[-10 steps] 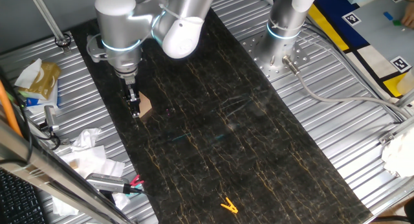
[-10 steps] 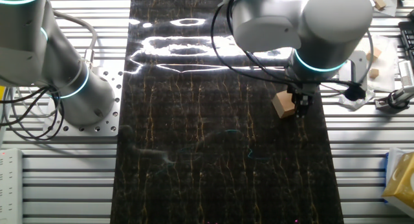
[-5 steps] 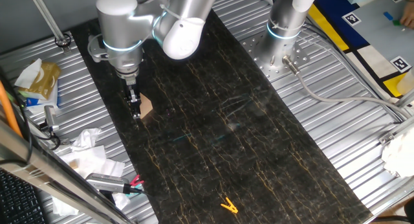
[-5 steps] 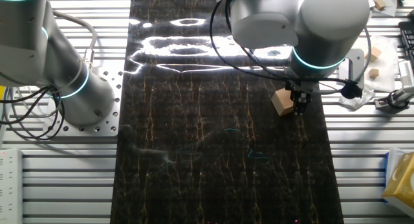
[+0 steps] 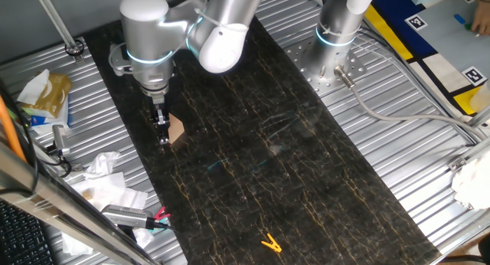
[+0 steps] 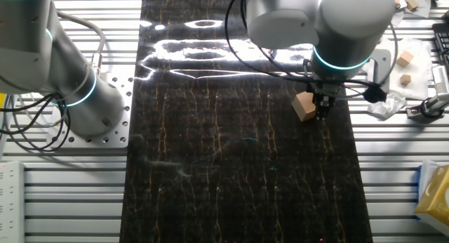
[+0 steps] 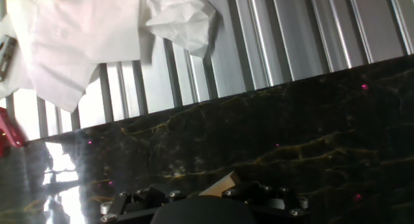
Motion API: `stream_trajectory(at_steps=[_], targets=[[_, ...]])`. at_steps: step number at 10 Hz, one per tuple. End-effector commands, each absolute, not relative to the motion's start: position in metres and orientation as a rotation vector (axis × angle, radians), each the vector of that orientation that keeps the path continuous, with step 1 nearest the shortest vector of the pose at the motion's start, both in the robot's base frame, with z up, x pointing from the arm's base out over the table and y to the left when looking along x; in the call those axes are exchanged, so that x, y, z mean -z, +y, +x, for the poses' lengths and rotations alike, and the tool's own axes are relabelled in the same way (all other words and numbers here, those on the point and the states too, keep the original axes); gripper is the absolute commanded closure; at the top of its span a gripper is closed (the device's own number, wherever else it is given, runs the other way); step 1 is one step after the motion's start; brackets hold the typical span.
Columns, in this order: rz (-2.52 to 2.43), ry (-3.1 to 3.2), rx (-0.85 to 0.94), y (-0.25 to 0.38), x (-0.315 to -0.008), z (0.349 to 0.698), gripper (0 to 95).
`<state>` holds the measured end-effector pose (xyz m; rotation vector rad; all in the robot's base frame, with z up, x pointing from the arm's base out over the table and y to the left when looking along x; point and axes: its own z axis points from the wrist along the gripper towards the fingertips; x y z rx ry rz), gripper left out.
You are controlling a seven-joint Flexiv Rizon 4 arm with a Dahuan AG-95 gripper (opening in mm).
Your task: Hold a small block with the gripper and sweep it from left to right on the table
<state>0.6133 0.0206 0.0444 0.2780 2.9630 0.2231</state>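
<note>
The end effector (image 5: 163, 133) is gripping the small block (image 5: 175, 129), prob. firmly, and has been sliding it along the table (image 5: 291, 173) w/ the sweep just starting.

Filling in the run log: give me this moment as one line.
stage: sweep start | gripper: at block, grip unclear | block: on table, near edge | clip: far end

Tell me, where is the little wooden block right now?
The small block sits on the black table near its left edge in one fixed view, right beside the gripper, close to the ribbed metal sheet.
</note>
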Motion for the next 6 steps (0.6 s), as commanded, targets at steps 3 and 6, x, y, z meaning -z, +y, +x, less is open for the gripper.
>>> stream_trajectory(at_steps=[3,6], targets=[[0.317,2.954,-0.226,0.032,-0.042,0.611,19.0],[0.352,2.951,-0.235,0.041,-0.04,0.61,19.0]])
